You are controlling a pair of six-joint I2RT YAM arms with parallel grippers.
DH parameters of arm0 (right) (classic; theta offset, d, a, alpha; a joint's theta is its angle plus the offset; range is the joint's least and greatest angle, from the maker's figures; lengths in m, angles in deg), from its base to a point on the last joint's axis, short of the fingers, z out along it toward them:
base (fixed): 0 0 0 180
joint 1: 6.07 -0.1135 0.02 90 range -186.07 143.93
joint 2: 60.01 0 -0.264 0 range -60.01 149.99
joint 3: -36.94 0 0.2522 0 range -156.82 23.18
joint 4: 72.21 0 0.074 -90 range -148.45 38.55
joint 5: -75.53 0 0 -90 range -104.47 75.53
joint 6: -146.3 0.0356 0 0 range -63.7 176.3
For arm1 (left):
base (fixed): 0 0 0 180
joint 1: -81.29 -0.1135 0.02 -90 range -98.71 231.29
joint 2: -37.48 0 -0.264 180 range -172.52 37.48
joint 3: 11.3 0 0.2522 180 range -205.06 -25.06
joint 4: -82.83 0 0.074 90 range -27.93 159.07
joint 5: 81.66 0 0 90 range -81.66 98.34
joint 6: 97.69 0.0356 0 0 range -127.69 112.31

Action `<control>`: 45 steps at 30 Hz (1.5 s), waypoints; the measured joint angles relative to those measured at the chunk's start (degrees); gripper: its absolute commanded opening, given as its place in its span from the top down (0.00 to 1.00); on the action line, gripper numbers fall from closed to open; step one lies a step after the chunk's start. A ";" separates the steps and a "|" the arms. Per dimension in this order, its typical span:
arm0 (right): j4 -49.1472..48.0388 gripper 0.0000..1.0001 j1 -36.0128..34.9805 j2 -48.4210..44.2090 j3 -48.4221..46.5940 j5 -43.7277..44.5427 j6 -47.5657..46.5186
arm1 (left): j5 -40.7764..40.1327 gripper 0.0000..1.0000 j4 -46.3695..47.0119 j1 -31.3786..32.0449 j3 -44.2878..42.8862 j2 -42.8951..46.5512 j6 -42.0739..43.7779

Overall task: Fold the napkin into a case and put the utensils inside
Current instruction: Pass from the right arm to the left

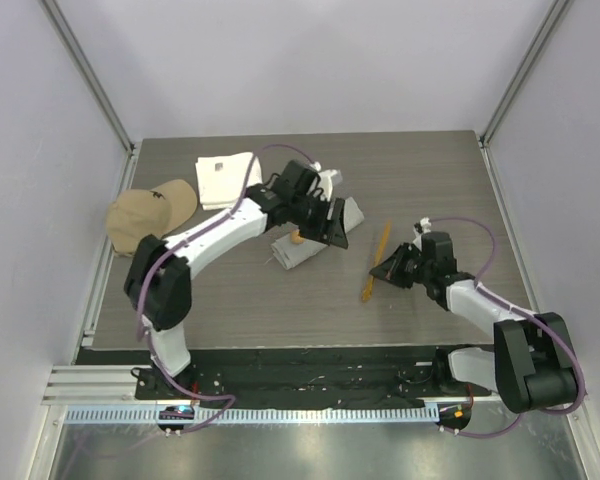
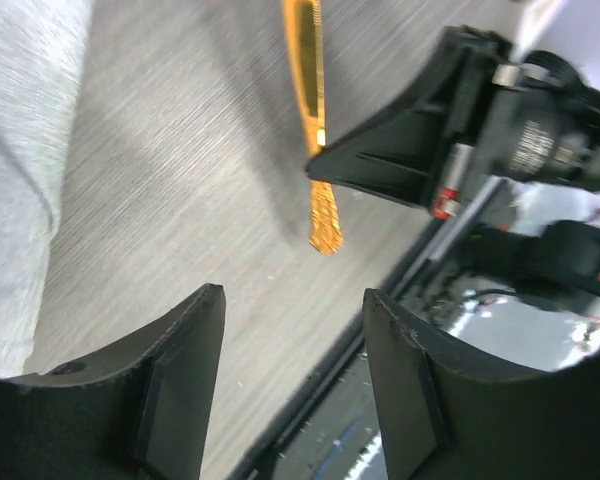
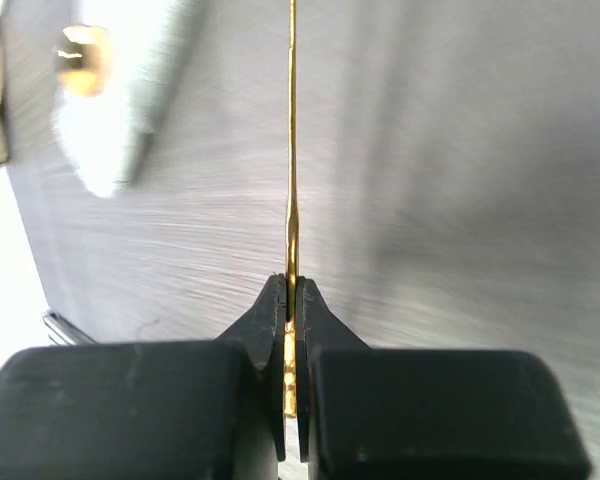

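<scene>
With the case [image 1: 298, 252] folded, the orange-yellow utensil [image 3: 292, 150] is being clamped by the right pincer [image 3: 291, 292] — uninserted — left pincer [image 2: 292, 300] gaping empty.

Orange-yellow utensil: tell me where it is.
The utensil is right of table centre in the top view, pinched by the right gripper, right of the napkin.
</scene>
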 measured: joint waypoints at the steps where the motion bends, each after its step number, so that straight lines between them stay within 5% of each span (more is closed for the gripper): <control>1: 1.88 0.99 0.00 -0.44 -2.23 -0.61 -2.03 | 0.55 0.38 -0.39 -1.14 0.00 2.05 -0.22; 7: 4.44 0.99 -2.21 -0.70 -11.91 -7.52 -8.24 | 6.86 0.35 -0.66 -7.65 1.18 12.63 -3.17; 14: 8.70 0.99 -13.03 3.63 -20.87 -19.41 -10.03 | 15.15 0.38 6.56 -15.12 15.45 22.21 -10.25; 22: 27.36 0.99 -24.39 12.98 -38.42 -26.67 -22.93 | 13.64 0.38 -6.75 -15.80 10.47 31.23 3.87; 30: 37.66 0.99 -30.08 14.29 -39.34 -31.67 -28.92 | 9.79 0.33 -17.03 -15.78 5.95 36.79 13.20; 37: 39.17 0.99 -33.86 11.47 -38.73 -34.42 -29.07 | 17.22 0.31 -17.35 -15.78 18.82 35.23 11.63; 45: 39.21 0.99 -34.69 7.50 -38.27 -37.35 -28.61 | 28.81 0.34 -14.12 -15.78 22.58 35.89 8.61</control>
